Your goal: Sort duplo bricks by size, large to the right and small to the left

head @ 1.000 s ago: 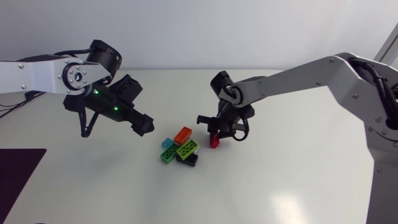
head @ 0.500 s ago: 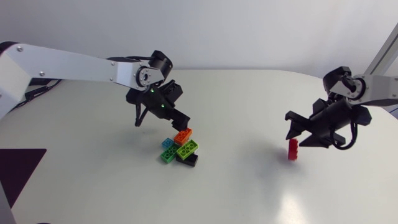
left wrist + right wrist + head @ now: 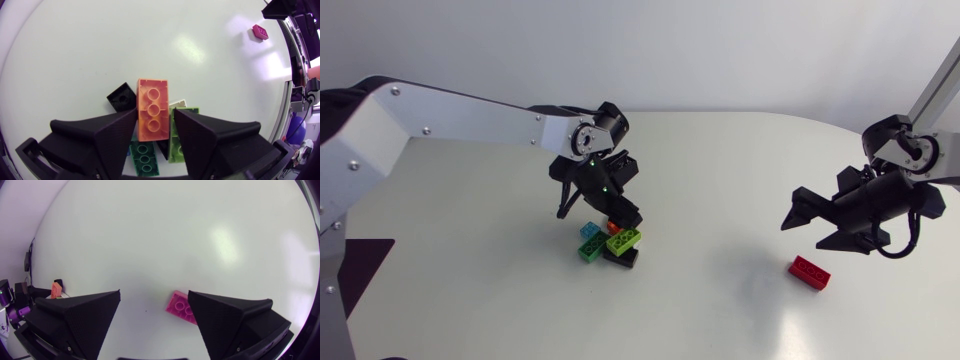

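A small pile of duplo bricks lies mid-table: a light green brick (image 3: 623,239), a dark green one (image 3: 590,250), a cyan one (image 3: 588,230) and a black one (image 3: 624,258). My left gripper (image 3: 620,216) is down on the pile. In the left wrist view this gripper (image 3: 154,122) is shut on the long orange brick (image 3: 152,115), one finger on each side. A red brick (image 3: 810,271) lies flat on the table at the right. My right gripper (image 3: 803,235) hovers just above and left of it, open; between its fingers (image 3: 87,310) the red brick (image 3: 182,307) shows on the table.
Under the left gripper lie a black brick (image 3: 121,96), a dark green brick (image 3: 145,157) and a light green brick (image 3: 178,145). The table edge runs close behind the right arm (image 3: 910,150).
The right gripper opened and let go of the red brick, which now lies flat at the right. The left arm came down onto the pile and closed on the orange brick.
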